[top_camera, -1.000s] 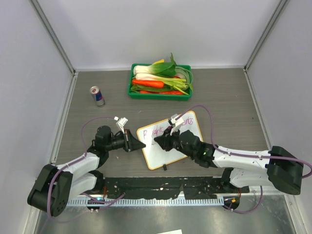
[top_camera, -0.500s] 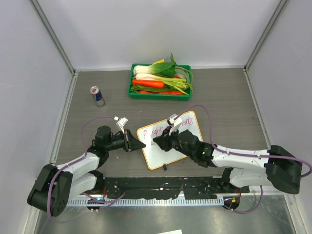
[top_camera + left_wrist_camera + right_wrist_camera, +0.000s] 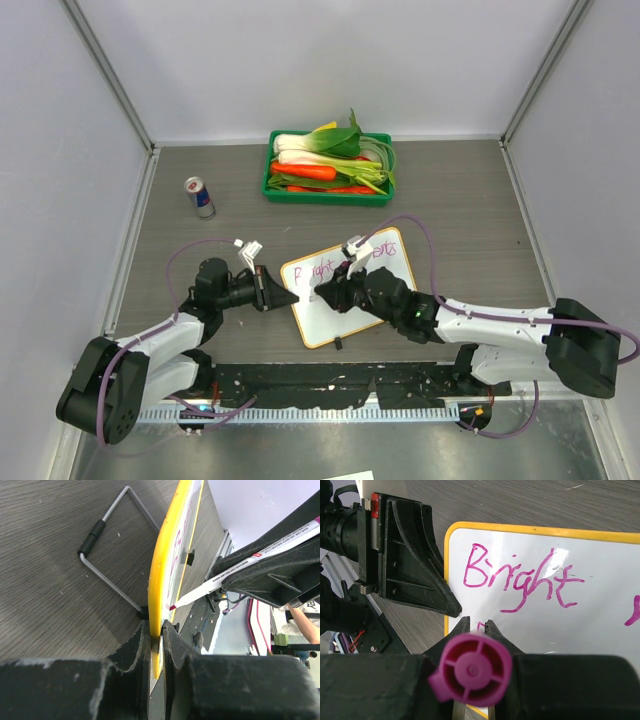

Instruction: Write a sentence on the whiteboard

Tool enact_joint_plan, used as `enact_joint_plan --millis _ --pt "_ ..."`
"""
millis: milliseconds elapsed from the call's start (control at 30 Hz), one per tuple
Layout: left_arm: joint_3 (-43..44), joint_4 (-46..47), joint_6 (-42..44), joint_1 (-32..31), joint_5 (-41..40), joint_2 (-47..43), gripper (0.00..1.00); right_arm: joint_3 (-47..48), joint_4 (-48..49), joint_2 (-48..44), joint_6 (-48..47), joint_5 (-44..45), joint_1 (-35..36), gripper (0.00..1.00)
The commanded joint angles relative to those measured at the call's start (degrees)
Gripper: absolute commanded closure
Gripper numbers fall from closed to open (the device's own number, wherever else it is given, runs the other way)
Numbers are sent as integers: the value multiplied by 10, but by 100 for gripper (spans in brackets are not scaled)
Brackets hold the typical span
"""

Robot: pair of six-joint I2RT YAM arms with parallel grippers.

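**Marker tip at the clamped whiteboard**

The left tool (image 3: 156,630) is clamped on the whiteboard (image 3: 325,320) by its left edge, at the near middle of the surface (image 3: 470,200). The right tool (image 3: 474,625) grips a purple marker (image 3: 470,672), its tip at the board below the sentence (image 3: 520,580), which begins "Bright". Farther back stand a can (image 3: 200,197) and a green tray (image 3: 325,197) of vegetables.
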Motion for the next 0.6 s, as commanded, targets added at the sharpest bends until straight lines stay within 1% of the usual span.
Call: enact_joint_plan --millis 0,200,567 --pt "5 1 22 -1 -9 1 100 -7 -22 -11 -4 14 3 99" --pt "5 1 22 -1 -9 2 100 -7 -36 -18 -9 22 4 99" --pt "4 0 21 -1 -10 0 100 -2 -30 -27 -9 60 4 99"
